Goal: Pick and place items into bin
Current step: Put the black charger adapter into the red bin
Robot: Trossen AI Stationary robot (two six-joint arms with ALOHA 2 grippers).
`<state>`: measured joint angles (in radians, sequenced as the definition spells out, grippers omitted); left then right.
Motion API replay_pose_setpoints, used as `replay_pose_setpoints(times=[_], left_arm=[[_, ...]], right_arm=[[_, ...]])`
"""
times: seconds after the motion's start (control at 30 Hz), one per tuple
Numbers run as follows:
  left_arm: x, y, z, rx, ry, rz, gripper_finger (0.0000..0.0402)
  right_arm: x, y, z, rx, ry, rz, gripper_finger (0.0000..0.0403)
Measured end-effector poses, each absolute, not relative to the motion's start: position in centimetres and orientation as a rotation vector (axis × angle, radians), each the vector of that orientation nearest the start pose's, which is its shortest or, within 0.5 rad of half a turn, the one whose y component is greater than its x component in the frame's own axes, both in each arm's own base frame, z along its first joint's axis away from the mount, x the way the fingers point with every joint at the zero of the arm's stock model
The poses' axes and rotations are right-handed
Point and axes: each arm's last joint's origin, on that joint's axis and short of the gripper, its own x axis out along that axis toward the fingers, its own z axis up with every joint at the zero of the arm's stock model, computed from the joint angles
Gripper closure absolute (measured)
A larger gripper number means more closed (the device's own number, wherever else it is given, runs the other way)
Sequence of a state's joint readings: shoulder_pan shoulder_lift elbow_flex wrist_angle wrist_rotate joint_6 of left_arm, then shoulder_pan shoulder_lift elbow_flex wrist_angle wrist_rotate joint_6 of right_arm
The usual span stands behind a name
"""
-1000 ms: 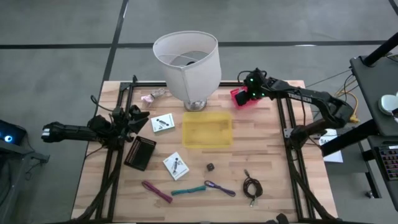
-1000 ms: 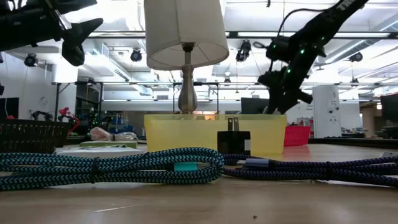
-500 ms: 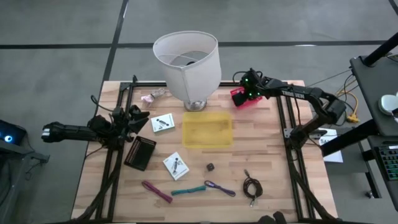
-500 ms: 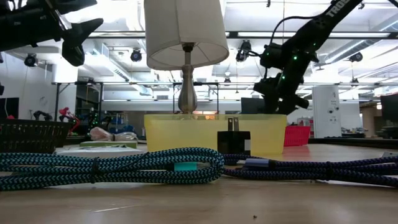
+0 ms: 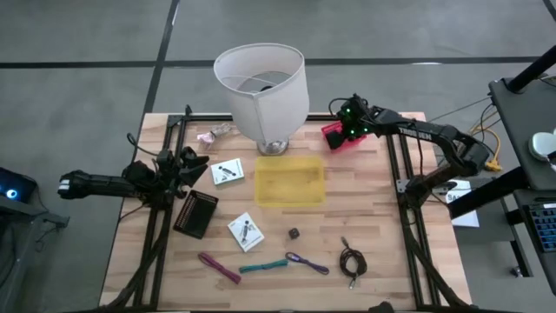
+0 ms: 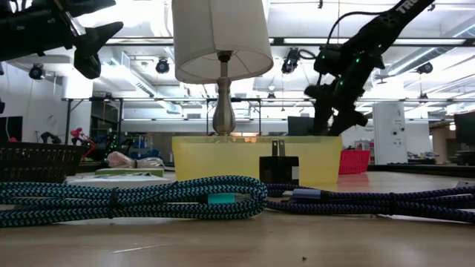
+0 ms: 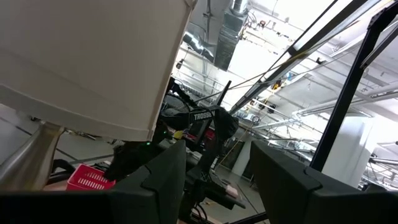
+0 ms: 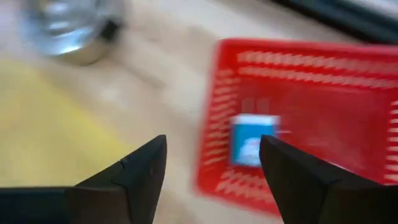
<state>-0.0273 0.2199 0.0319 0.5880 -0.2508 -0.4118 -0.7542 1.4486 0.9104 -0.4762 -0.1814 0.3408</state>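
Your right gripper (image 8: 208, 171) hovers with fingers apart and empty over the red basket (image 8: 348, 87), having just let go of the blue box (image 8: 250, 140). The yellow bin (image 5: 289, 182) sits mid-table. Your left gripper (image 7: 217, 180) waits spread, at the table's left.

Yellow bin (image 5: 289, 183), red basket (image 8: 292, 118) holding a blue-white box (image 8: 252, 140), white lampshade (image 5: 261, 87), magenta cable bundle, teal cable bundle.
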Motion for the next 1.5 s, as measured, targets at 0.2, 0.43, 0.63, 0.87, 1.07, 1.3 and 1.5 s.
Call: replay_pose_setpoints(times=[0.2,0.43,0.63,0.87,1.07,1.3,1.5], left_arm=[[10.3,0.4,21.1,-0.46,-0.436,0.136,0.0237],[10.3,0.4,21.1,-0.46,-0.434,0.136,0.0237],[10.3,0.4,21.1,-0.46,-0.433,0.137,0.0237],[10.3,0.4,21.1,-0.46,-0.432,0.137,0.0237],[10.3,0.4,21.1,-0.46,-0.431,0.137,0.0237],[10.3,0.4,21.1,-0.46,-0.433,0.137,0.0237],[10.3,0.4,21.1,-0.46,-0.431,0.137,0.0237]], right_arm=[[21.5,-15.8,23.6,0.787,0.748,-0.399,0.0175],[22.6,-9.8,27.2,0.624,0.671,-0.17,0.0175],[23.6,-3.9,28.6,0.395,0.658,0.096,0.0175],[25.2,1.6,27.6,0.18,0.687,0.274,0.0176],[27.8,4.6,25.5,0.053,0.663,0.406,0.0171],[30.4,5.1,21.2,0.055,0.794,0.404,0.0142],[32.4,5.9,18.6,0.063,0.881,0.413,0.0122]])
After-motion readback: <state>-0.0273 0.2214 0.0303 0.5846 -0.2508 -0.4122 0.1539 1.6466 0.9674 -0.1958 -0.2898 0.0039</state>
